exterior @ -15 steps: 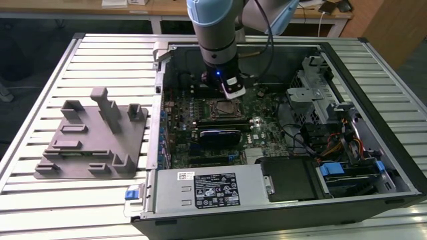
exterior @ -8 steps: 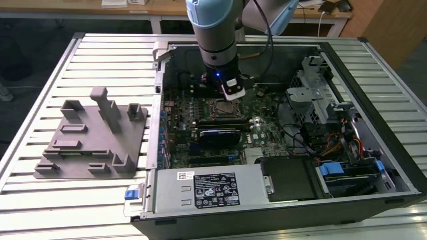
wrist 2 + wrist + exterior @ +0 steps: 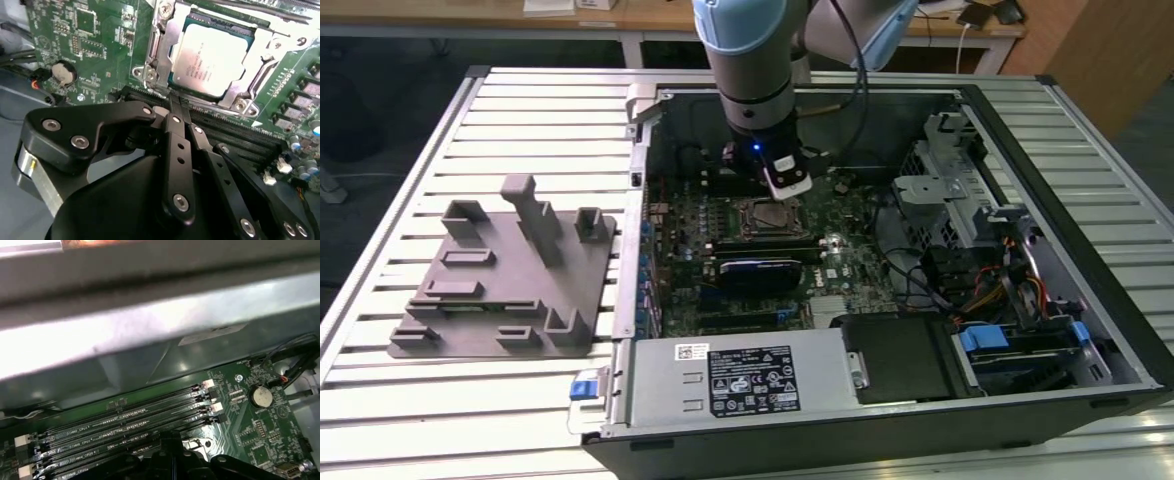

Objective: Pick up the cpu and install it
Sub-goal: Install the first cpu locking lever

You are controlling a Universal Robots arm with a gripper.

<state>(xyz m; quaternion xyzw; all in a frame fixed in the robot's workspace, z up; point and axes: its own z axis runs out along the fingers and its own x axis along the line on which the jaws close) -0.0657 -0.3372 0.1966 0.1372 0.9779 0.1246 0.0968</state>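
In the exterior view the arm (image 3: 750,60) comes down almost upright from above into the open computer case (image 3: 881,400), which lies on its side on the slatted bench (image 3: 534,110). Its wrist, with a small blue light, ends just above the motherboard (image 3: 854,270), beside the processor socket (image 3: 765,218). The gripper (image 3: 787,180) hangs close over the socket's far edge. On the exterior view's left, a grey plastic tray (image 3: 500,300) with upright posts rests on the bench, well apart from the case.

The second wrist view looks along the gripper (image 3: 176,102) toward the board. The black fingers (image 3: 177,145) are pressed together at their tips, with nothing between them. Just beyond the tips, the cpu (image 3: 212,57) sits seated in its socket, silver top up, framed by the metal retention bracket (image 3: 160,55). A round coin battery (image 3: 63,73) lies on the green board off to one side.

The first wrist view faces the other way: the case's grey metal wall (image 3: 150,325), the row of black memory slots (image 3: 125,425), and the same coin battery (image 3: 261,396). The dark tips of the gripper (image 3: 170,450) show at the edge, over the slots.
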